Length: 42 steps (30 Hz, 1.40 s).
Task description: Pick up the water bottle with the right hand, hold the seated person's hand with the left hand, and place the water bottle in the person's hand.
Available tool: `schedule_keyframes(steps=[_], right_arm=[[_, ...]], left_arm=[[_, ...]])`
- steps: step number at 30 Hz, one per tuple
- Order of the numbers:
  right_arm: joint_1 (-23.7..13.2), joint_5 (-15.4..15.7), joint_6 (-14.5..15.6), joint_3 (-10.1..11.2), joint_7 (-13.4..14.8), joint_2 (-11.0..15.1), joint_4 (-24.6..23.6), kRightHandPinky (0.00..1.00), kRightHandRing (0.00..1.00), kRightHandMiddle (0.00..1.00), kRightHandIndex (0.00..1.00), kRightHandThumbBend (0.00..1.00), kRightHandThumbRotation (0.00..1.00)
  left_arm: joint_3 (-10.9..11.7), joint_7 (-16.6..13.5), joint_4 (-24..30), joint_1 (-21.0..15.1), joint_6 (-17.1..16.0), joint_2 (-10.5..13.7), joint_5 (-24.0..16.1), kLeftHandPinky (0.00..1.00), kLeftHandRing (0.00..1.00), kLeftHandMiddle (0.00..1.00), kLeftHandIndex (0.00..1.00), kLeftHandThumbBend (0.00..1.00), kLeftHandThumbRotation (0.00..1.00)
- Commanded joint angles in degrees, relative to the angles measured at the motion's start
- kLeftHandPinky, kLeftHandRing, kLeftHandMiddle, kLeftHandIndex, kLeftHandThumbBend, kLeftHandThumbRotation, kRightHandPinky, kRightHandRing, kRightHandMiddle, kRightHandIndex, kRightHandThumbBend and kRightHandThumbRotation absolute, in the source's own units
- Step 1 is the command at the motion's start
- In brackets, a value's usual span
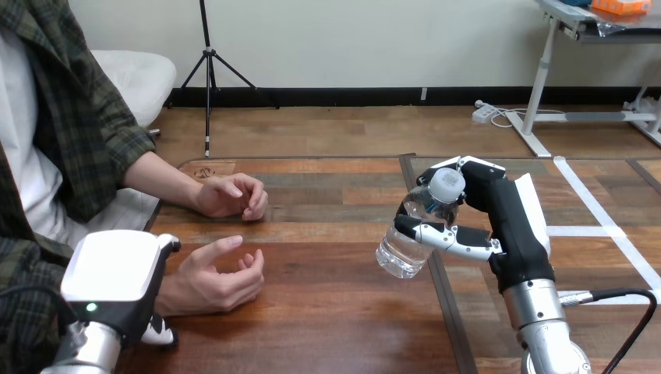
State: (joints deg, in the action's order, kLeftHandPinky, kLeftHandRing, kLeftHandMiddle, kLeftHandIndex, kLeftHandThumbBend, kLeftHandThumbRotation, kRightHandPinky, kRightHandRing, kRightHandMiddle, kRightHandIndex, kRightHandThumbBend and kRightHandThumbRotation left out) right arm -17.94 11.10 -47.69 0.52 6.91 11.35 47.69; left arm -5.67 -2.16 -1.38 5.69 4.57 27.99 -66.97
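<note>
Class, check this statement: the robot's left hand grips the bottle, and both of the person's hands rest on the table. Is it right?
No. The head view shows the right hand, not the left hand, gripping the bottle. Both of the person's hands do rest on the table.
</note>
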Motion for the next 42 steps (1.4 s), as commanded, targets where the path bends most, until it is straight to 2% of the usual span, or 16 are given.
schedule_keyframes(steps=[1, 17, 32, 42], right_arm=[[-4.3, -1.6, -0.5, 0.9, 0.0, 0.0, -2.1, 0.38, 0.42, 0.48, 0.49, 0.74, 0.00], [-4.5, -3.4, -0.8, 1.1, -1.5, -0.3, -1.7, 0.38, 0.42, 0.48, 0.49, 0.74, 0.00], [-4.5, -2.9, -0.3, 0.9, -1.2, 0.0, -2.2, 0.38, 0.42, 0.47, 0.49, 0.74, 0.00], [-4.4, -3.2, 0.1, 1.0, -1.4, 0.2, -2.5, 0.39, 0.42, 0.47, 0.49, 0.75, 0.00]], left_arm=[[-1.7, 0.2, -3.2, -3.6, 1.3, 1.4, 0.2, 0.76, 0.79, 0.80, 0.78, 0.87, 0.04], [-4.8, -1.3, -8.0, -6.8, 2.8, 2.1, 1.2, 0.76, 0.79, 0.81, 0.79, 0.86, 0.03], [-6.9, -1.2, -10.5, -8.9, 3.9, 2.3, 2.1, 0.76, 0.79, 0.81, 0.79, 0.85, 0.03], [-7.7, -1.7, -11.0, -9.3, 3.3, 2.1, 3.6, 0.74, 0.78, 0.80, 0.78, 0.85, 0.02]])
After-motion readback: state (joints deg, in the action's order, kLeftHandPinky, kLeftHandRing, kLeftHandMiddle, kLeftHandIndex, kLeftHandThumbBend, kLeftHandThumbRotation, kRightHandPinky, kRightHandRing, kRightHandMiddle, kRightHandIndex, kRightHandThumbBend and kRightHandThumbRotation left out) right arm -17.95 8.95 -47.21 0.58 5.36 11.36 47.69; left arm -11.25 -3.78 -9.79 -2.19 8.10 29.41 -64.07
